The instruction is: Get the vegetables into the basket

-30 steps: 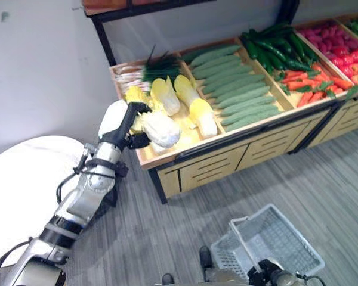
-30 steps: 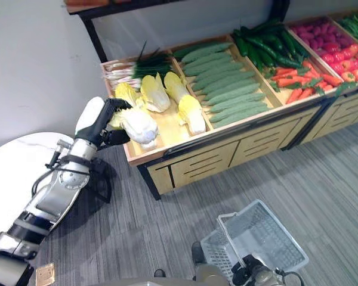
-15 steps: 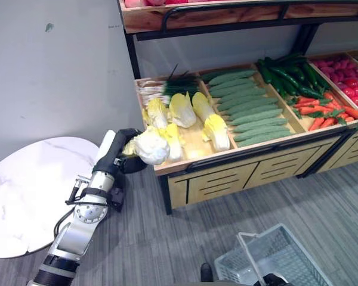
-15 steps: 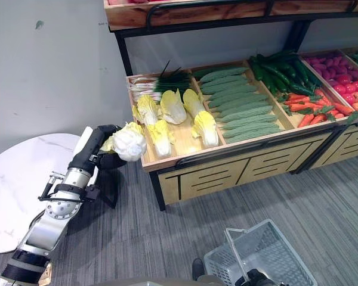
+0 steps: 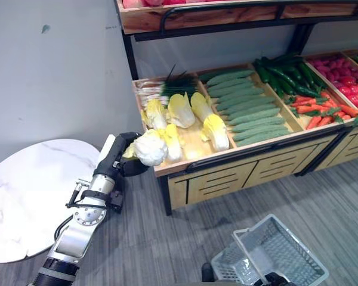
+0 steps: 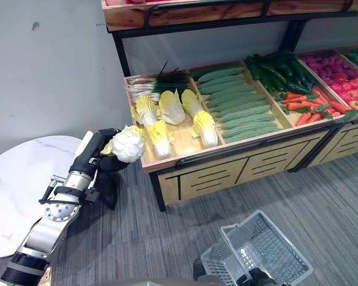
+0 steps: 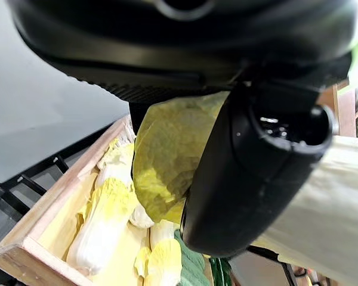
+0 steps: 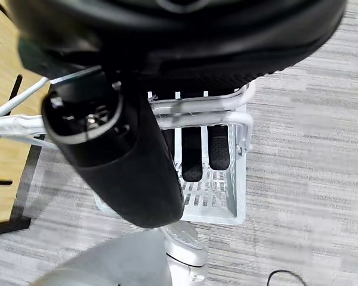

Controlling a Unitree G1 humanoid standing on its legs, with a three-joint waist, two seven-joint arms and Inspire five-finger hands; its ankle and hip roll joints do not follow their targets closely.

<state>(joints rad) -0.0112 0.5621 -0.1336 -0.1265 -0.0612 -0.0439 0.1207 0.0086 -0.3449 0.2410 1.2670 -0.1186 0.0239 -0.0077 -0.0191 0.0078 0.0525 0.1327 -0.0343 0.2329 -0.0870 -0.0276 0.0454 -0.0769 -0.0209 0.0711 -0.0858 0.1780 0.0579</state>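
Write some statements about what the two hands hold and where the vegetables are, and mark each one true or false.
1. The left hand holds a cabbage. True.
2. The held cabbage is already in the basket. False: it is up beside the corner of the vegetable stand, far from the basket on the floor side.
3. The right hand has its fingers round the basket's handle. True.
4. The basket is full of carrots. False: nothing shows inside it; the carrots lie on the stand.
5. More cabbages lie in the stand's wooden tray. True.
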